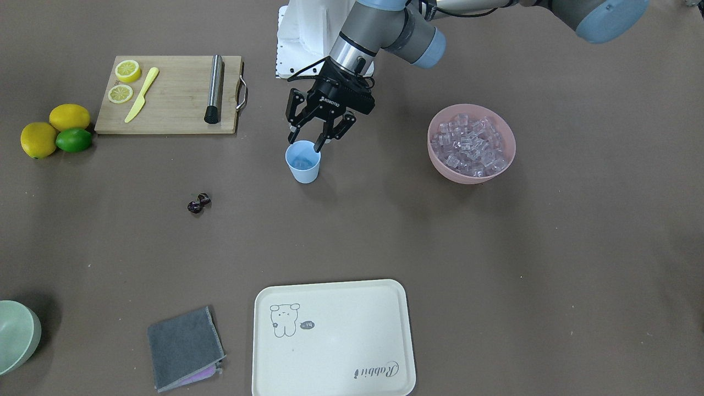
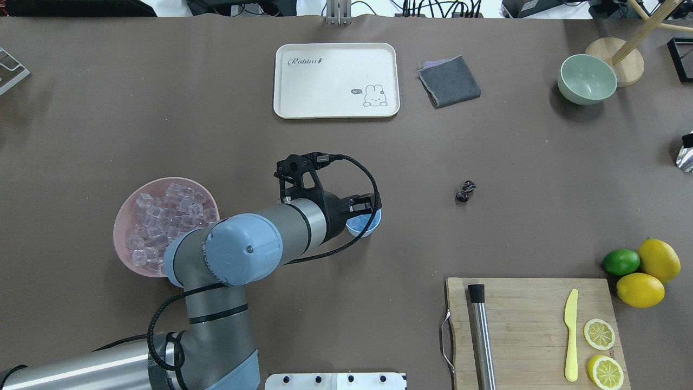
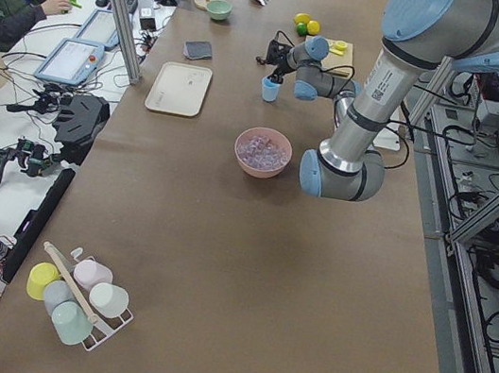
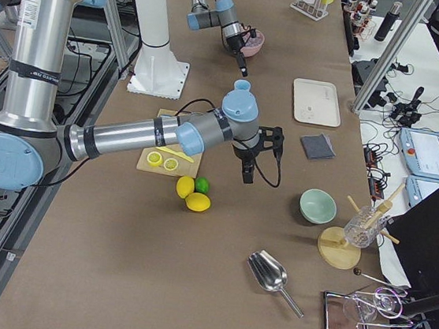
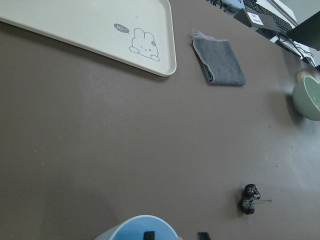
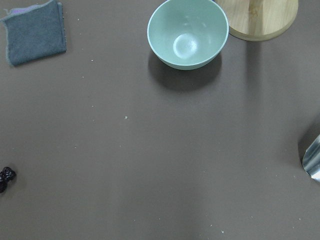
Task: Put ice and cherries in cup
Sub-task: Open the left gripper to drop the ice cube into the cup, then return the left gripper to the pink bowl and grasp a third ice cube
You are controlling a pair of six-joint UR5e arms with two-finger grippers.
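Left gripper [image 1: 306, 142] hovers, jaws apart, over cup [image 1: 303, 166].

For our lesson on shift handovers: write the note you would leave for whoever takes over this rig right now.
Left gripper: open, just over the cup.
Right gripper: held above the table; open.
Ice: piled in the pink bowl; any in the cup is unclear.
Cherries: lying on the table, apart from the cup.
Left to do: cherries into cup, perhaps more ice.
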